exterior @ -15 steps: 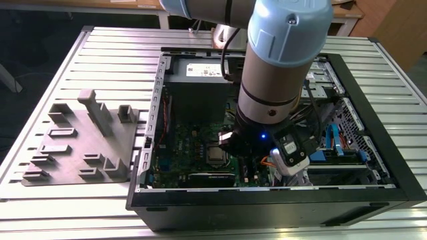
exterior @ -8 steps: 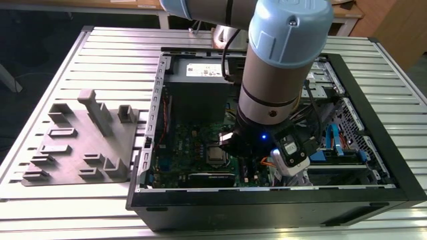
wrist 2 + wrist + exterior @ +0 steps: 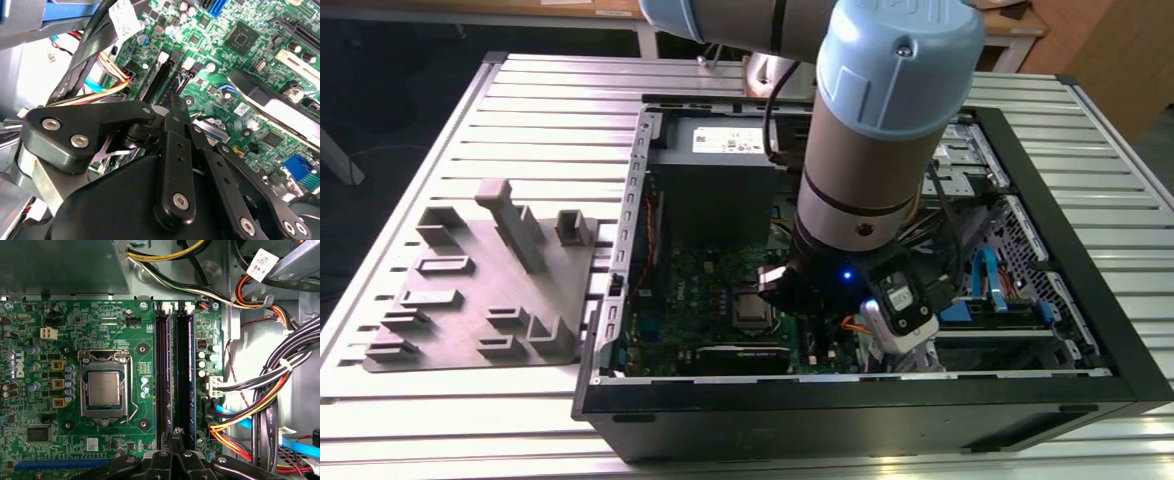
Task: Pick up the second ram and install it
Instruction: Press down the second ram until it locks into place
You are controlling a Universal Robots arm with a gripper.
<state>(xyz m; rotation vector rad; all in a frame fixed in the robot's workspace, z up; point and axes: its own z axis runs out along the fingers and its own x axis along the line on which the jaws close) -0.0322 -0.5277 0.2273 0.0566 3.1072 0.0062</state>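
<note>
My gripper point(image 3: 175, 432) is low inside the open computer case point(image 3: 854, 400), over the green motherboard point(image 3: 75, 320). Its black fingers are shut, tips together, at the near end of two long black memory slots point(image 3: 165, 370). A thin dark blue strip stands edge-on in one slot, which I take for the second ram point(image 3: 190, 375). A greyer strip stands in the slot beside it. I cannot tell whether the fingertips touch either strip. The second wrist view has the gripper point(image 3: 175, 100) from behind, with the slots point(image 3: 162, 80) just past its tips.
The processor socket point(image 3: 105, 390) lies beside the slots. Bundles of black, orange and yellow cables point(image 3: 260, 405) crowd the other side. The grey power-supply box point(image 3: 720, 145) is at the case's far end. A grey fixture tray point(image 3: 487, 290) lies at the exterior view's left.
</note>
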